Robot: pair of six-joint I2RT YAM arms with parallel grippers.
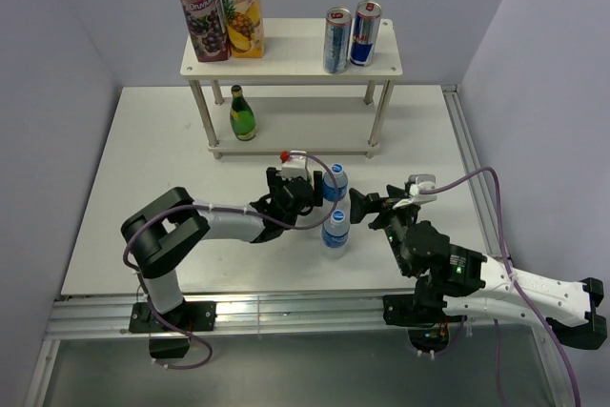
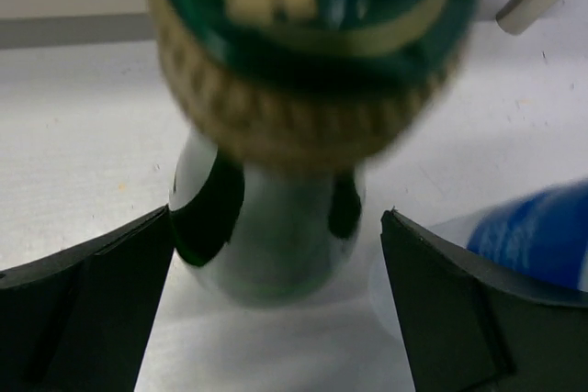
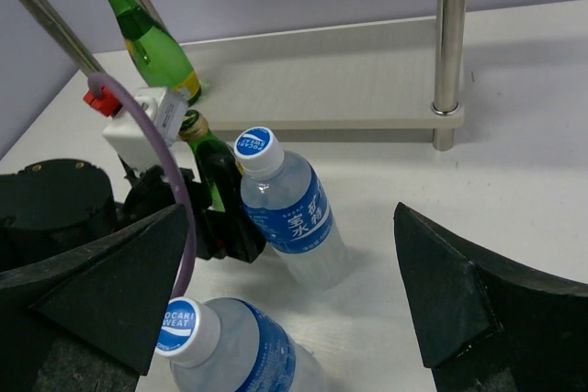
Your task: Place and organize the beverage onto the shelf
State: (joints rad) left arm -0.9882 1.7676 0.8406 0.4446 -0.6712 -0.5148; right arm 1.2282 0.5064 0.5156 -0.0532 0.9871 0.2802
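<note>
The white shelf (image 1: 291, 62) stands at the back, with two juice cartons (image 1: 217, 4) and two cans (image 1: 351, 35) on its top board and a green bottle (image 1: 243, 114) on its lower board (image 3: 349, 80). My left gripper (image 1: 307, 193) stands open around a second green bottle with a gold cap (image 2: 312, 61). Its left finger (image 2: 110, 300) is at the glass and its right finger (image 2: 459, 309) is a little apart. Two blue-labelled water bottles (image 1: 334, 182) (image 1: 335, 232) stand just right of it. My right gripper (image 1: 362, 203) is open and empty, facing the farther water bottle (image 3: 289, 213).
The nearer water bottle (image 3: 230, 346) stands close to my right gripper's left finger. A shelf post (image 3: 447, 34) stands at the lower board's right front corner. The lower board is bare right of the green bottle (image 3: 152, 43). Purple walls close in the table.
</note>
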